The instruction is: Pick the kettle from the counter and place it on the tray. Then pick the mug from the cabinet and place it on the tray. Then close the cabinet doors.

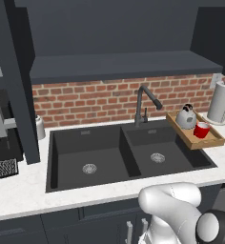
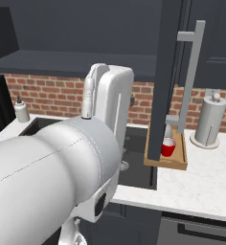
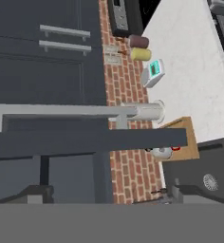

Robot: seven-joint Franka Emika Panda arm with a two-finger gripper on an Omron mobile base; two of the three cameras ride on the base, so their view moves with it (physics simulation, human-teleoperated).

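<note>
Kettle (image 1: pixel 186 116) and mug (image 1: pixel 201 129) both sit on the tray (image 1: pixel 214 141), which lies on the counter (image 1: pixel 19 200) at the sink's right edge, so I judge only the cabinet doors remain. An open door (image 2: pixel 163 81) stands edge-on above the tray, its bar handle (image 2: pixel 190 72) alongside. My gripper's jaws are spread wide, holding nothing. Next I need to push that door shut.

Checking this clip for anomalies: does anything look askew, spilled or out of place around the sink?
One oddity: the tray sits across the sink's right edge, its left side overhanging the sink. The kettle and mug stand upright on it, nothing spilled. A cabinet door stands open.
</note>
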